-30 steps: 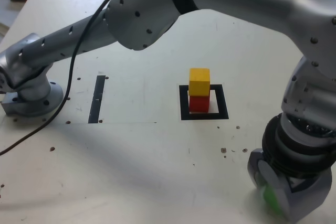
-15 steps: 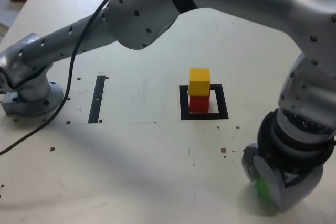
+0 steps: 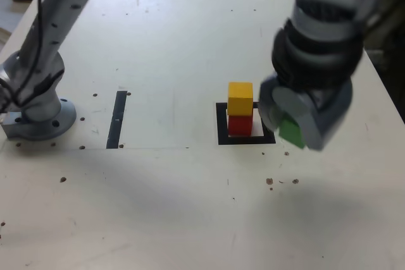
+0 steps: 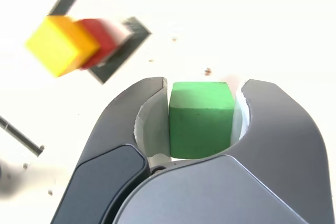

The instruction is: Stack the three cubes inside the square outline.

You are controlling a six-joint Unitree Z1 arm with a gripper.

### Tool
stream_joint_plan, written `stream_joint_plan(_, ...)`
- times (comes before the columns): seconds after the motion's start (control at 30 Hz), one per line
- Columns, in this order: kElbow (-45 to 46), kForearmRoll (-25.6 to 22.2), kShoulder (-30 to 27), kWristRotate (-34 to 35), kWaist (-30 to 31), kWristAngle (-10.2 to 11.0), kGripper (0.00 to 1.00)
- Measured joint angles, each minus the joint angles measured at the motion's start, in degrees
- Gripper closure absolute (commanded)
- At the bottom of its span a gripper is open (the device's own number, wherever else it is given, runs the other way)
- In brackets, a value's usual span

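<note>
Green cube (image 4: 201,124) up in the air, and it's the claw (image 4: 206,95) that has it, closed on it, a pad pressed to either side! Over at the outline (image 3: 223,132), two more: yellow cube (image 3: 240,98) on top, red cube (image 3: 240,126) underneath, a neat little stack. The red one sits inside the black tape, toward the exterior view's left side of the frame, with pale centre showing beside it.

The claw hangs above the table (image 3: 152,207), just off to the exterior view's right of that pair, tilted, its near edge crossing in front of the frame's corner. Green and yellow are apart, no contact there. The arm (image 3: 60,23) is a blur from this side, so how high the green one rides is hard to call; fairly well clear of the surface, I'd say. Far over by the base (image 3: 41,124), the black strip (image 3: 116,121) lies flat on the table.
</note>
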State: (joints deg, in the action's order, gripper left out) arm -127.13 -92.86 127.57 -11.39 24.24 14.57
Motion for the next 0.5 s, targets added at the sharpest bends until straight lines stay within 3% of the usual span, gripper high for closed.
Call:
stream_joint_plan(0.33,9.54,0.02,-13.07,9.00,-6.36,-0.55,0.62)
stream_joint_plan(0.5,13.54,0.07,-14.21,13.57,-9.78,-1.37,0.62)
